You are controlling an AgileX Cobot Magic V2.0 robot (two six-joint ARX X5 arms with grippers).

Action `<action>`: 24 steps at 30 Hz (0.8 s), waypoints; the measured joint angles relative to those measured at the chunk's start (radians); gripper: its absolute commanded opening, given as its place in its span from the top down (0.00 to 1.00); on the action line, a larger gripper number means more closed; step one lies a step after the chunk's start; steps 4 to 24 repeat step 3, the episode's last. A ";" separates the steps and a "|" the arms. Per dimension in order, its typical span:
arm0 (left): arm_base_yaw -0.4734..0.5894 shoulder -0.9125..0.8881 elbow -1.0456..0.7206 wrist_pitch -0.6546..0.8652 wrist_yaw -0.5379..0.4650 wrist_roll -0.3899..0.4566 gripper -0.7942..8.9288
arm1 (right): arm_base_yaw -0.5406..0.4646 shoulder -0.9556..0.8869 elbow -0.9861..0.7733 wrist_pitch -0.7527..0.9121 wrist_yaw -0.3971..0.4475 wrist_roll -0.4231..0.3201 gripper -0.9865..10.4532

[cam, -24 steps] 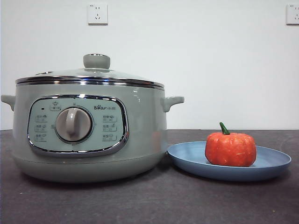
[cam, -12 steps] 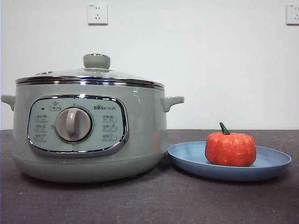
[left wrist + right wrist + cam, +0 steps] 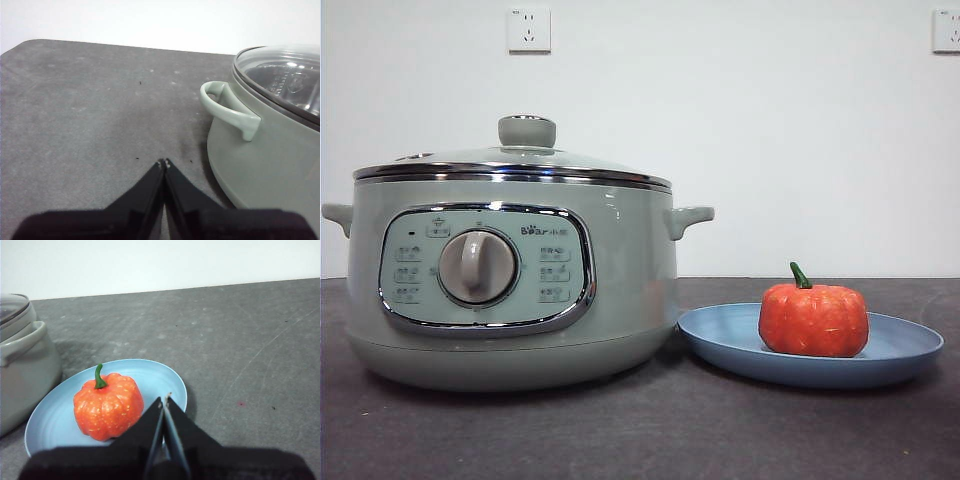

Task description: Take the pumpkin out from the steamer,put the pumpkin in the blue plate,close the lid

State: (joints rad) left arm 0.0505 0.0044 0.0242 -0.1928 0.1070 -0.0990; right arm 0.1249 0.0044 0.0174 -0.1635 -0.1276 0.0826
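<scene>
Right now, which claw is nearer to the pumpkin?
The right claw. It sits shut back from the pumpkin and the blue plate. The left claw is shut on the steamer's far side.

Count per kind:
- 1 steamer (image 3: 510, 290), left half of the front frame; 2 side handles on it, 1 dial (image 3: 477, 267) centred in its control panel.
- 1 lid (image 3: 515, 160) on top of the steamer, with 1 knob.
- 1 blue plate (image 3: 720, 340), lower right of the frame.
- 1 pumpkin (image 3: 813, 318) on that plate, 1 green stem.
- 2 wall sockets: 1 upper left (image 3: 528, 29), 1 at the upper right corner (image 3: 947, 30).
- 1 table (image 3: 640, 430) across the bottom.
- 2 grippers, wrist views only: left gripper (image 3: 164, 162), right gripper (image 3: 164, 399), 2 black jaws each, pressed together.
</scene>
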 measured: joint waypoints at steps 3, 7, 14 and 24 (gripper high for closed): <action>0.000 0.000 0.000 0.000 0.000 0.000 0.92 | 0.000 0.000 0.000 0.000 0.000 0.000 0.93; 0.000 0.000 0.000 0.000 0.000 0.000 0.92 | 0.000 0.000 0.000 0.000 0.000 0.000 0.93; 0.000 0.000 0.000 0.000 0.000 0.000 0.92 | 0.000 0.000 0.000 0.000 0.000 0.000 0.93; 0.000 0.000 0.000 0.000 0.000 0.000 0.92 | 0.000 0.000 0.000 0.000 0.000 0.000 0.93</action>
